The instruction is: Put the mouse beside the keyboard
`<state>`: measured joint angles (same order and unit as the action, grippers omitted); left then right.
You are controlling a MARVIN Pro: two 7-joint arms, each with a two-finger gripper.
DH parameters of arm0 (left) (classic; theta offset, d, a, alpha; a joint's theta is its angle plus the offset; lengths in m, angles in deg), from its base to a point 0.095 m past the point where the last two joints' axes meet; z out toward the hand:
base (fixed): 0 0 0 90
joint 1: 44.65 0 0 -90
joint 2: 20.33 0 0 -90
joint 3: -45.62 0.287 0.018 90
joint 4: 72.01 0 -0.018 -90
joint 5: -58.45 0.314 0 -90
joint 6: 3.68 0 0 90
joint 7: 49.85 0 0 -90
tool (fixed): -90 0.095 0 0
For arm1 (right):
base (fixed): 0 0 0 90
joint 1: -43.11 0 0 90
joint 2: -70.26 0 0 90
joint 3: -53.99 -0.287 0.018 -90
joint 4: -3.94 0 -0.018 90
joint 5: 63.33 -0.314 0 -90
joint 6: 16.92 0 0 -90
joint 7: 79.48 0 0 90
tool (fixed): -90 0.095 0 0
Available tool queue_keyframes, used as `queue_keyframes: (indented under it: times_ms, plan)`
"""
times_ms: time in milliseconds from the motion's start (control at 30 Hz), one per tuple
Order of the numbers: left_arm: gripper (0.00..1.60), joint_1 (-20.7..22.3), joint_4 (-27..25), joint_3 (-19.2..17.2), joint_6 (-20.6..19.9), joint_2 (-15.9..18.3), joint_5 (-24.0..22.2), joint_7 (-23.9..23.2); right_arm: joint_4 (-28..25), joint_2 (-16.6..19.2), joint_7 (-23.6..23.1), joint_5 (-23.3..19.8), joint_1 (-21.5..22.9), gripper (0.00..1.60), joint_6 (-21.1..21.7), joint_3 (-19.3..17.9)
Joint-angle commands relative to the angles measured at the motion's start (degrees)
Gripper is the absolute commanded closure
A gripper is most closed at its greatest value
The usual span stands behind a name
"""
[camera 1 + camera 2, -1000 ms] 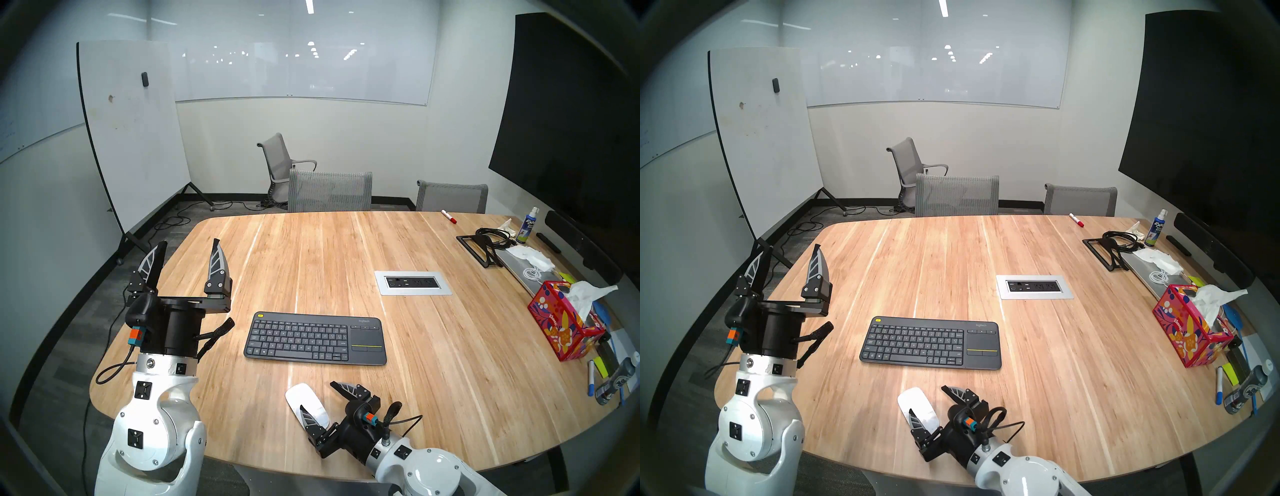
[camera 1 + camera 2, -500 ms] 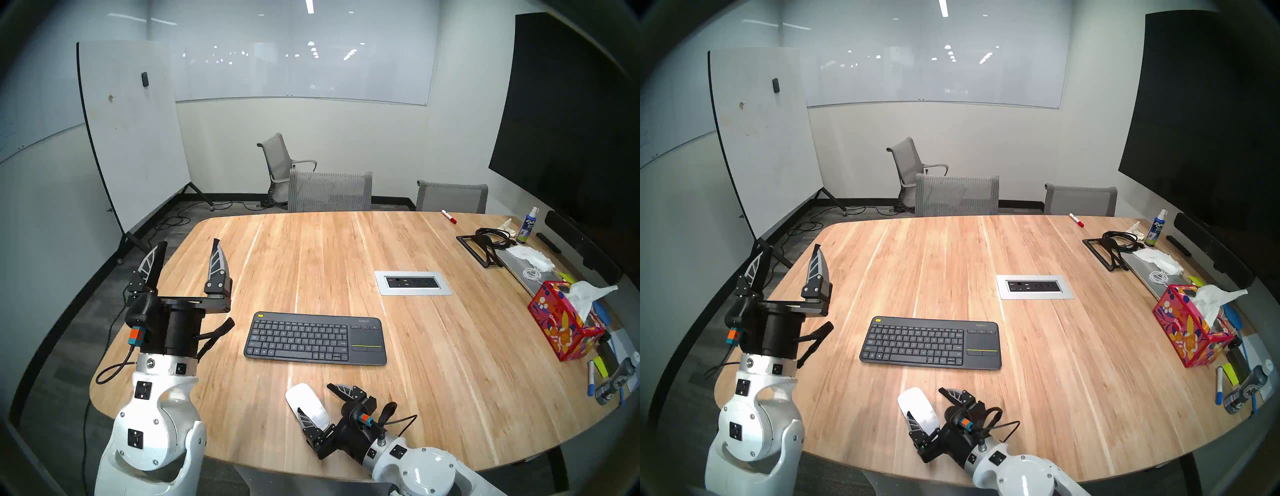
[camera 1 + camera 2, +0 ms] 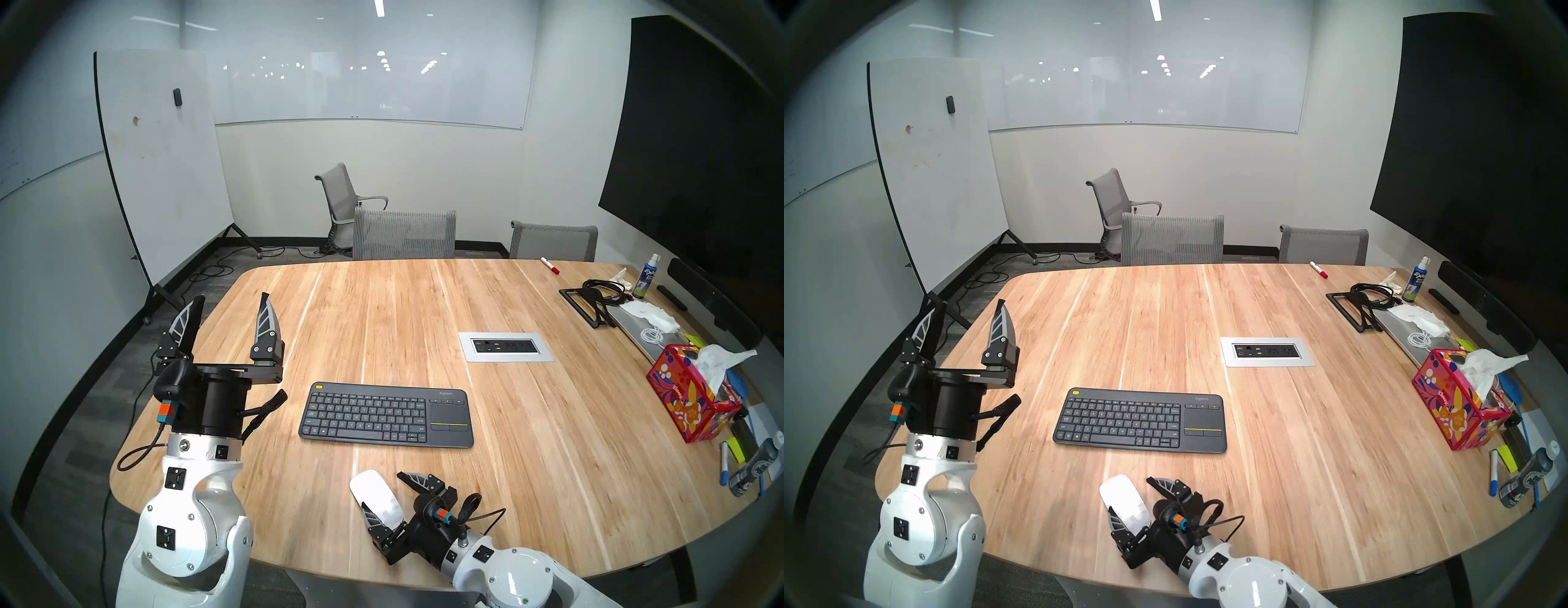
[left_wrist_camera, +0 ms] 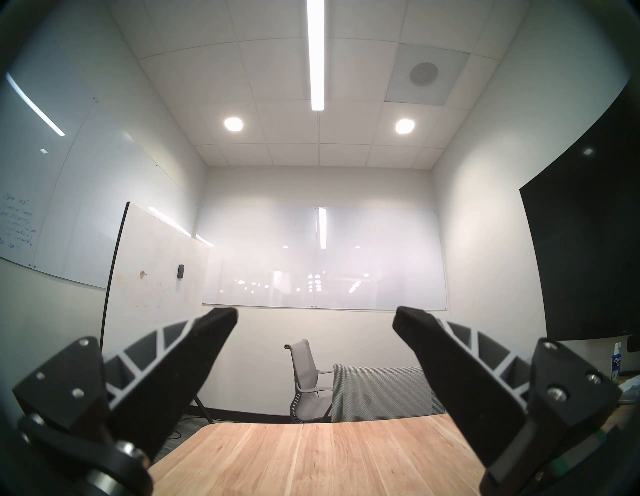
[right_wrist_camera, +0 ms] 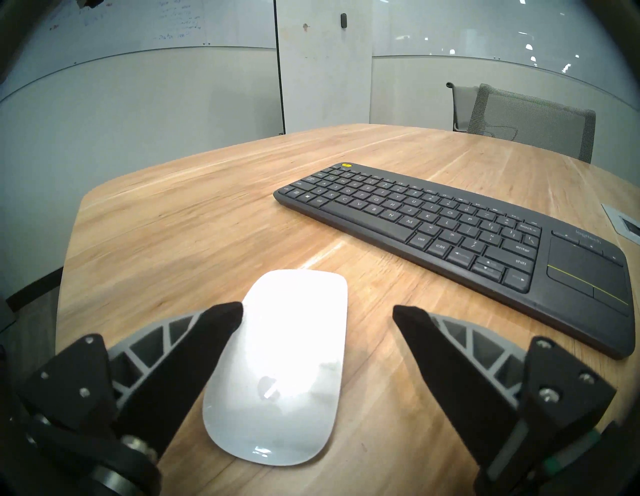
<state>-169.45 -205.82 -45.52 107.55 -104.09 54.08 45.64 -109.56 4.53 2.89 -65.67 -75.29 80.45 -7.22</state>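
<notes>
The white mouse [image 3: 376, 496] lies flat on the wooden desk [image 3: 530, 424], close to the desk's near edge and a little in front of the dark grey Logitech keyboard [image 3: 386, 415], with bare wood between the two. The keyboard sits toward the middle of the near half of the desk, its touchpad end toward the right edge.

The right gripper [image 5: 317, 313] reaches low over the near edge with its jaws spread wide and nothing clamped between them. In the right wrist view one fingertip [image 5: 225, 313] overlaps the mouse's left side, while the other stands clear to its right over bare wood; contact cannot be made out.

The left gripper [image 3: 231, 303] is raised above the desk's left edge, its jaws wide apart and empty.
</notes>
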Motion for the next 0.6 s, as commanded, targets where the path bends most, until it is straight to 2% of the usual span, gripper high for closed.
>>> queue_keyframes:
  times_ms: [0,567]
  plan:
    - [0.0,0.03,-1.04,0.0,0.06,0.06,0.01,-0.06,-0.11,-0.15,0.03,-0.48,1.72,0.0,0.32,0.9]
    - [0.0,0.03,-1.04,0.0,0.06,0.06,0.01,-0.06,0.47,0.05,0.51,-0.02,3.14,0.0,1.4,2.02]
